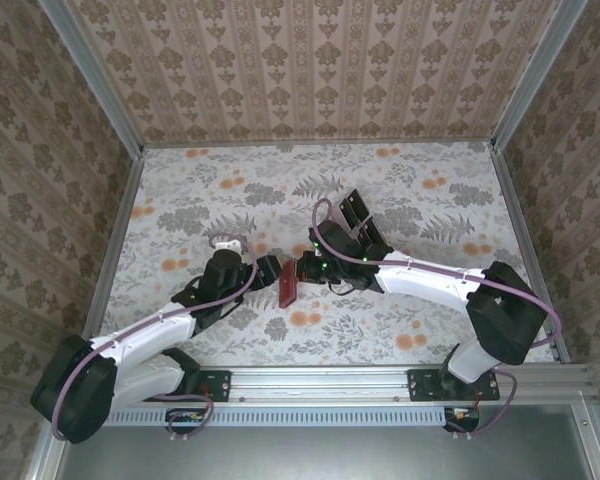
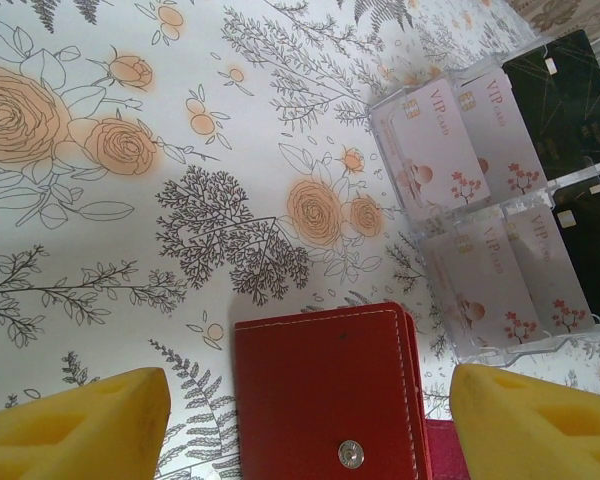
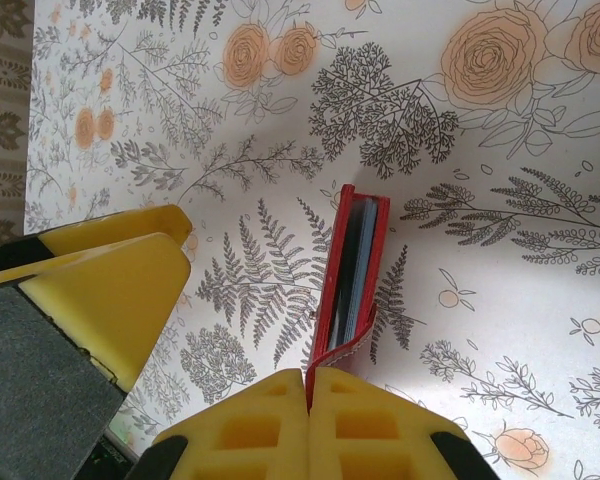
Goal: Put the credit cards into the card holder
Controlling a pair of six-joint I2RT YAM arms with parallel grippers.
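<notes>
L end effector [image 2: 310, 392] released beside card holder [image 2: 325, 380]; R end effector [image 3: 307, 385] clenched on its edge.

Bright, even, diffuse light with sharp focus; the card holder [image 3: 330, 290] casts only a soft, faint shadow.
</notes>
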